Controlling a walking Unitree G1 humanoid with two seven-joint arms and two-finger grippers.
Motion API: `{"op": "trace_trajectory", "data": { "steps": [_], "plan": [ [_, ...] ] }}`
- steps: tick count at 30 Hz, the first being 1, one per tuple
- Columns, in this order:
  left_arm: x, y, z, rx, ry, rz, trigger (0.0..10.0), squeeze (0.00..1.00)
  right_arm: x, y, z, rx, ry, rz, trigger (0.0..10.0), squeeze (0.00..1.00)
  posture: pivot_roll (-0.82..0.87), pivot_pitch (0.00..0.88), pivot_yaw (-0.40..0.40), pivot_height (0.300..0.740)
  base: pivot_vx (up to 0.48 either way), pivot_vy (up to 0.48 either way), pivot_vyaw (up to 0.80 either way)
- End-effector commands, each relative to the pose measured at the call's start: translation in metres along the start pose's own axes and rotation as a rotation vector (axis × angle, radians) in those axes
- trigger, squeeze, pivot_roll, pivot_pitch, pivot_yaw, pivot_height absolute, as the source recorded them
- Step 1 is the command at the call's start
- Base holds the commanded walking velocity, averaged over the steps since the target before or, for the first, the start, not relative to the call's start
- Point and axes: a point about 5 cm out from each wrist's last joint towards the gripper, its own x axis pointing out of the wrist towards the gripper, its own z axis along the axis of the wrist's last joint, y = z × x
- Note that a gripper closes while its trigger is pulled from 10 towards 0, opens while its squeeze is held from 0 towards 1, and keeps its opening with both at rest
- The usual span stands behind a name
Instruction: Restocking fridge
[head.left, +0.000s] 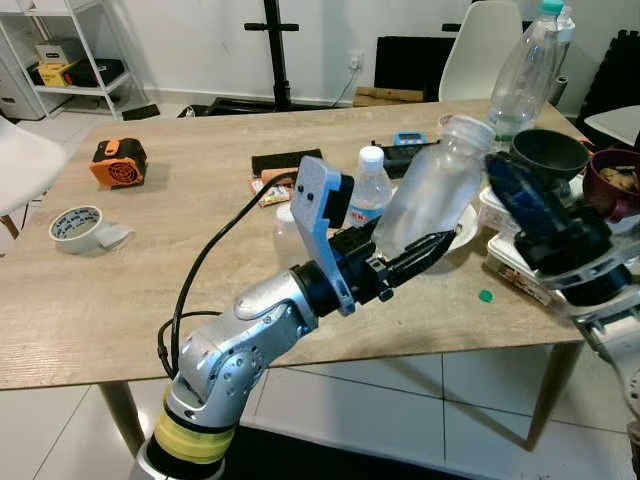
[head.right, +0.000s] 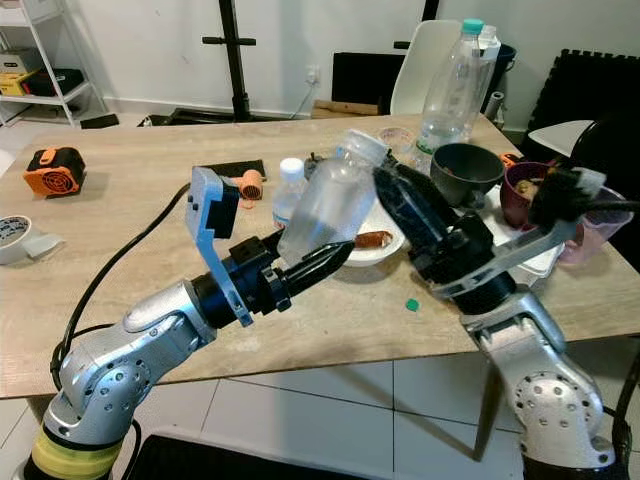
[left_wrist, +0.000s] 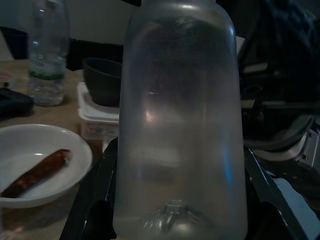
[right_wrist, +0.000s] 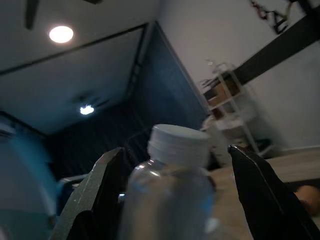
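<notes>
Left claw (head.right: 318, 262) grips frosted bottle (head.right: 332, 203); right claw (right_wrist: 175, 185) gapes just short of its cap; small bottle (head.right: 290, 192), plate (head.right: 388, 243) behind.

Item: frosted translucent plastic bottle (head.left: 430, 185), white screw cap, appears empty.
Pose: tilted, cap toward upper right of the head view, base toward lower left.
Position: centre frame, raised above the table edge.
Support: base end between 2 black fingers (head.left: 432, 248).
</notes>
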Motion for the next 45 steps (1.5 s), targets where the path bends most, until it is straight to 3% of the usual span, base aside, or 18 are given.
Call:
{"op": "trace_trajectory", "data": {
  "steps": [1,5,10,11,13,14,25,26,31,32,33,35,36,37,38,41,43,45],
  "plan": [
    [-0.001,-0.012,0.003,0.043,-0.007,-0.063,10.0,0.00,0.003,0.004,0.003,0.041,-0.025,0.016,10.0,0.00,-0.08,0.157,0.037,0.740,0.000,0.000,0.00],
    [-0.001,-0.023,-0.005,0.072,0.045,-0.129,10.0,0.00,0.007,0.001,-0.007,0.118,-0.015,0.008,10.0,0.00,-0.07,0.151,0.035,0.740,0.000,0.000,0.00],
    [-0.001,-0.022,-0.012,0.102,0.076,-0.138,10.0,0.00,0.007,0.003,-0.017,0.148,0.026,0.022,9.6,0.00,-0.08,0.147,0.033,0.740,0.000,0.000,0.00],
    [0.000,-0.022,-0.012,0.105,0.077,-0.137,10.0,0.00,0.007,0.003,-0.018,0.152,0.038,0.017,6.7,0.00,-0.08,0.146,0.030,0.740,0.000,0.000,0.00],
    [0.000,-0.022,-0.013,0.107,0.078,-0.137,10.0,0.00,0.007,0.003,-0.018,0.155,0.046,0.015,6.7,0.00,-0.08,0.146,0.030,0.740,0.000,0.000,0.00],
    [0.000,-0.022,-0.013,0.108,0.079,-0.136,10.0,0.00,0.006,0.004,-0.019,0.155,0.055,0.016,0.0,0.00,-0.08,0.146,0.030,0.740,0.000,0.000,0.00],
    [0.002,-0.011,-0.011,0.114,0.048,-0.050,10.0,0.00,0.005,0.006,-0.025,0.137,0.114,0.012,0.0,0.00,-0.08,0.153,0.029,0.740,0.000,0.000,0.00],
    [0.002,-0.010,-0.011,0.111,0.048,-0.043,10.0,1.00,0.005,0.006,-0.026,0.135,0.122,0.012,0.0,0.00,-0.08,0.153,0.029,0.740,0.000,0.000,0.00],
    [0.003,-0.010,-0.009,0.092,0.034,-0.049,10.0,1.00,0.005,0.006,-0.030,0.121,0.145,0.006,0.0,0.00,-0.08,0.153,0.031,0.740,0.000,0.000,0.00],
    [0.003,-0.009,-0.008,0.095,0.028,-0.041,10.0,1.00,0.004,0.005,-0.031,0.111,0.154,-0.003,2.9,0.00,-0.08,0.153,0.031,0.740,0.000,0.000,0.00],
    [0.003,-0.008,-0.007,0.095,0.022,-0.024,10.0,1.00,0.004,0.005,-0.032,0.097,0.166,-0.010,10.0,0.00,-0.08,0.153,0.034,0.740,0.000,0.000,0.00],
    [0.003,-0.006,-0.007,0.094,0.017,-0.013,10.0,1.00,0.004,0.004,-0.033,0.088,0.174,-0.014,10.0,0.00,-0.08,0.153,0.034,0.740,0.000,0.000,0.00],
    [0.003,-0.004,-0.005,0.094,0.009,-0.004,10.0,0.33,0.005,0.004,-0.035,0.079,0.183,-0.023,10.0,0.00,-0.08,0.153,0.034,0.740,0.000,0.000,0.00],
    [0.003,-0.004,-0.005,0.094,0.009,-0.004,10.0,0.33,0.005,0.004,-0.035,0.079,0.183,-0.023,10.0,0.00,-0.08,0.153,0.034,0.740,0.000,0.000,0.00],
    [0.003,-0.003,-0.005,0.094,0.009,0.005,10.0,0.00,0.004,0.002,-0.035,0.061,0.190,-0.038,10.0,0.00,-0.08,0.153,0.035,0.740,0.000,0.000,0.00],
    [-0.002,-0.001,-0.004,0.087,0.012,0.020,10.0,0.00,0.003,-0.005,-0.034,-0.024,0.210,-0.096,10.0,0.00,-0.08,0.153,0.037,0.740,0.000,0.000,0.00],
    [-0.016,0.003,-0.009,0.067,0.051,0.039,10.0,0.00,0.001,-0.019,-0.024,-0.190,0.203,-0.213,10.0,0.00,-0.08,0.156,0.044,0.740,0.000,0.000,0.00],
    [-0.028,0.005,-0.017,0.054,0.093,0.058,10.0,0.00,-0.002,-0.027,-0.014,-0.282,0.178,-0.281,10.0,0.00,-0.07,0.156,0.046,0.740,0.000,0.000,0.00]
  ]
}}
